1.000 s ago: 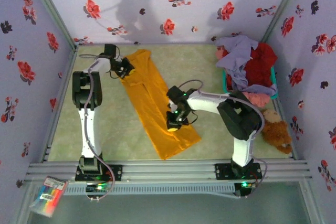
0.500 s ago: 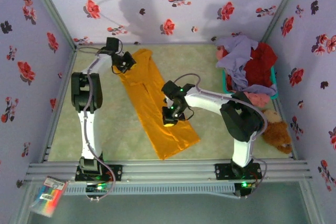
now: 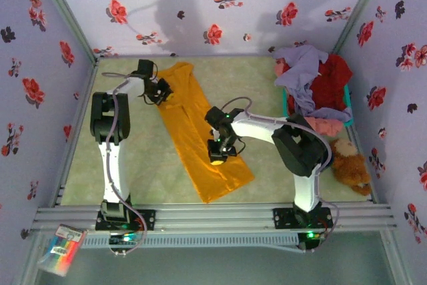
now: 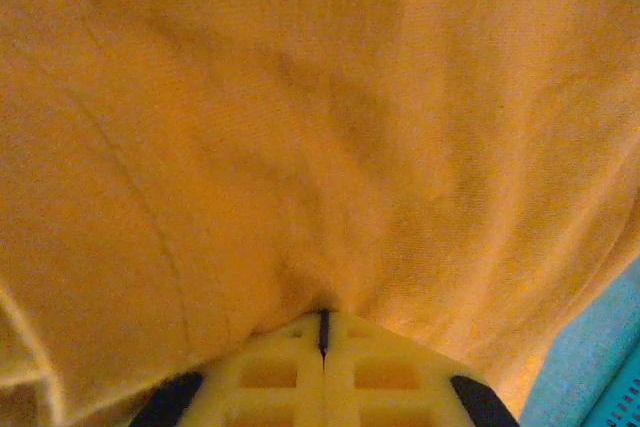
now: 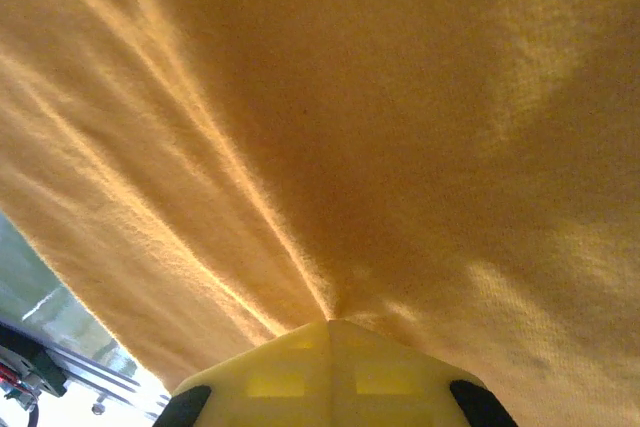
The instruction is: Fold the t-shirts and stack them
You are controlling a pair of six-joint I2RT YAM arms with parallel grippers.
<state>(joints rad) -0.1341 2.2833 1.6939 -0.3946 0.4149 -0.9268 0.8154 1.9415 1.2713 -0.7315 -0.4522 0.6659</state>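
Evidently left fingers (image 4: 265, 372) and right fingers (image 5: 275, 372) pinch the orange-yellow t-shirt (image 3: 191, 131), tips cloth-hidden.

Teal basket (image 3: 285, 103) far right, brown teddy bear (image 3: 350, 163) just beside its near end.

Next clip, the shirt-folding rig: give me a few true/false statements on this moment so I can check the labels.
1. The left gripper and the right gripper are both shut on the orange-yellow t-shirt. True.
2. The orange-yellow t-shirt is folded into a small square. False: it lies as a long strip, slanting across the table.
3. The lavender t-shirt lies flat on the table. False: it is heaped over the teal basket together with the red t-shirt.
4. The teddy bear sits by the right wall, nearer the arm bases than the teal basket. True.
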